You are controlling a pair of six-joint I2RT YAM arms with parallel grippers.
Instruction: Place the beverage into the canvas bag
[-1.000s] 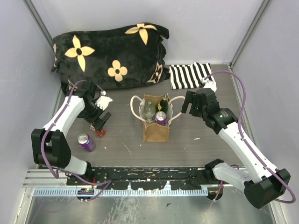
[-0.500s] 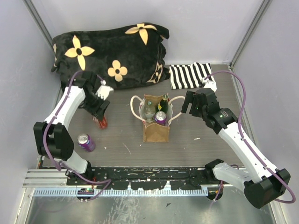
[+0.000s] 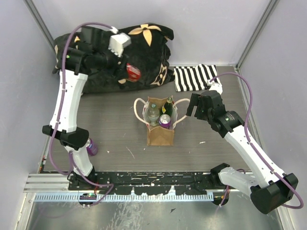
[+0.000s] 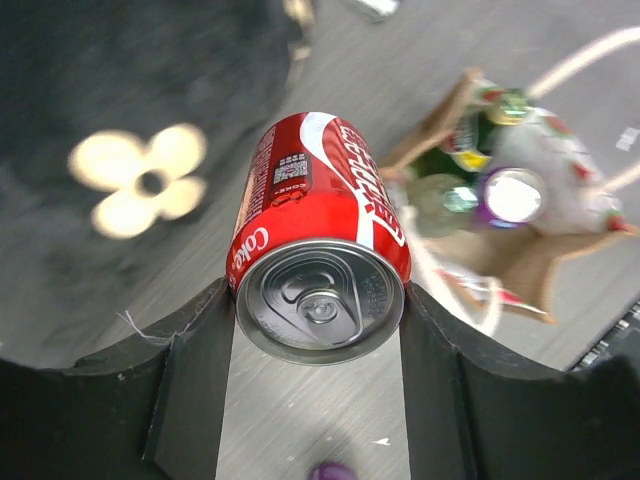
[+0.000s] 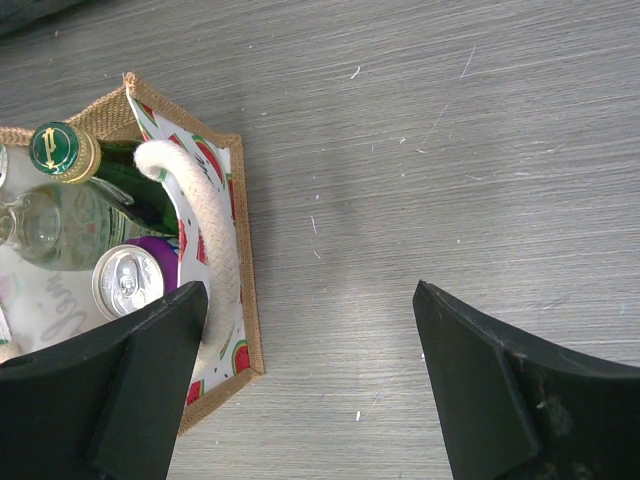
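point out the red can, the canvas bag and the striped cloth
red can (image 4: 320, 300): left wrist view, silver lid
canvas bag (image 3: 160, 136): top external view, front wall
striped cloth (image 3: 194, 77): top external view, middle

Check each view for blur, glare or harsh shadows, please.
Left wrist: the red aluminium cola can is sharp; the tan canvas bag and black plush cushion behind it are out of focus, with glare on a silver can top. Right wrist: crisp grey table grain. Top external: even light, soft shadows.
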